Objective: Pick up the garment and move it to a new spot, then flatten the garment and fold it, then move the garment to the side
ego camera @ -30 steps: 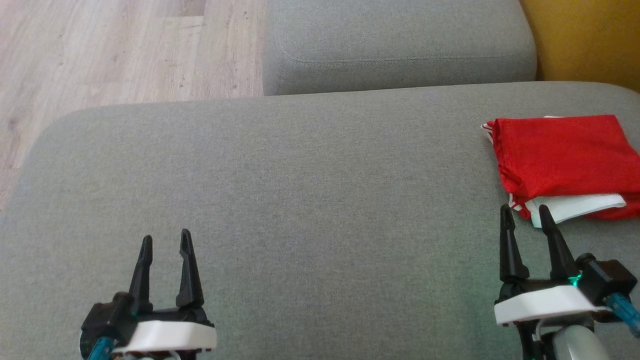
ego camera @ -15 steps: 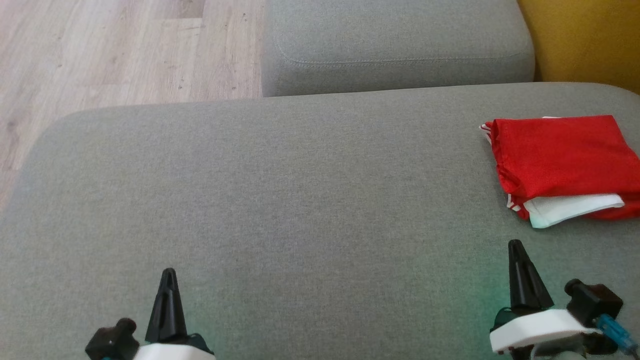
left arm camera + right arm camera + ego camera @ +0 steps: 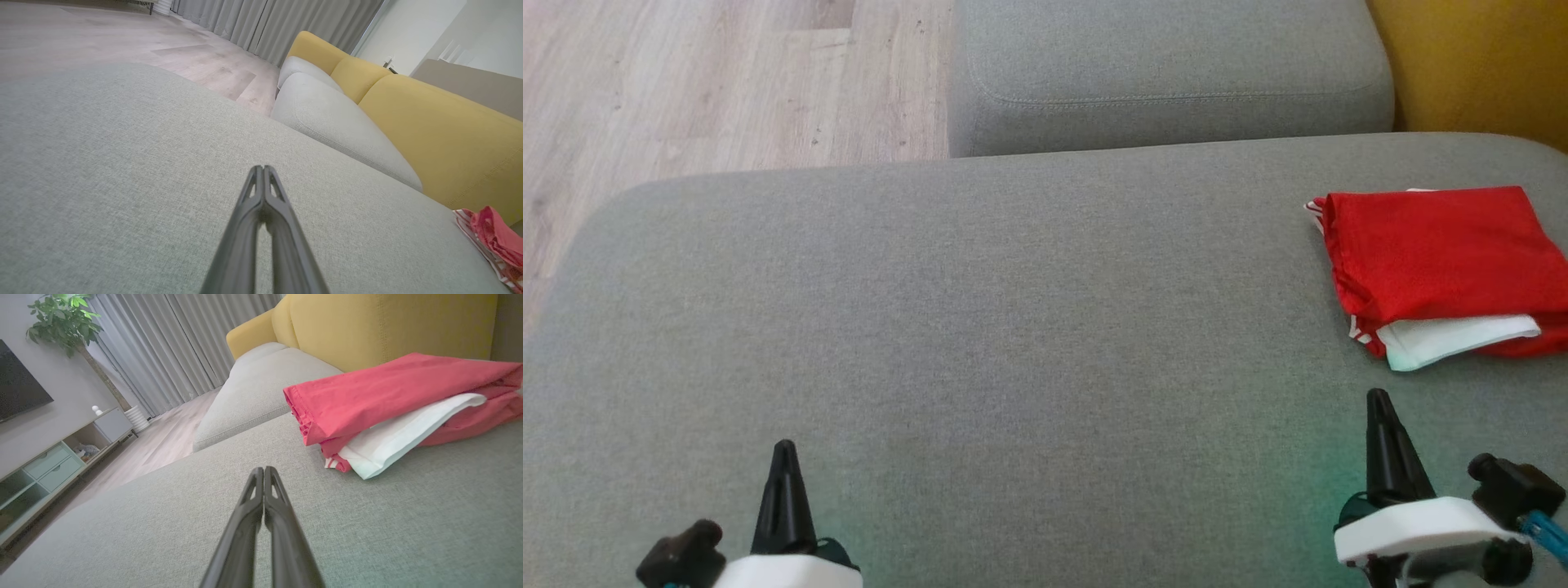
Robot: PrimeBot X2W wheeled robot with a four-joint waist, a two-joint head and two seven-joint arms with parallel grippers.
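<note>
Neatly folded red garment (image 3: 1437, 245), white layer peeking out; left tool (image 3: 784, 449) and right tool (image 3: 1378, 398) pinched closed.

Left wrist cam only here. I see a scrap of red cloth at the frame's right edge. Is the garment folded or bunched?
Observer: Folded. The red fabric garment lies as a flat rectangle on the grey fabric sofa seat.
Operator: All red?
Observer: No. A white fabric layer sticks out of its near edge, between red layers.
Operator: Right claw on it?
Observer: No. The right claw is shut and empty, short of the garment, with bare seat between them.
</note>
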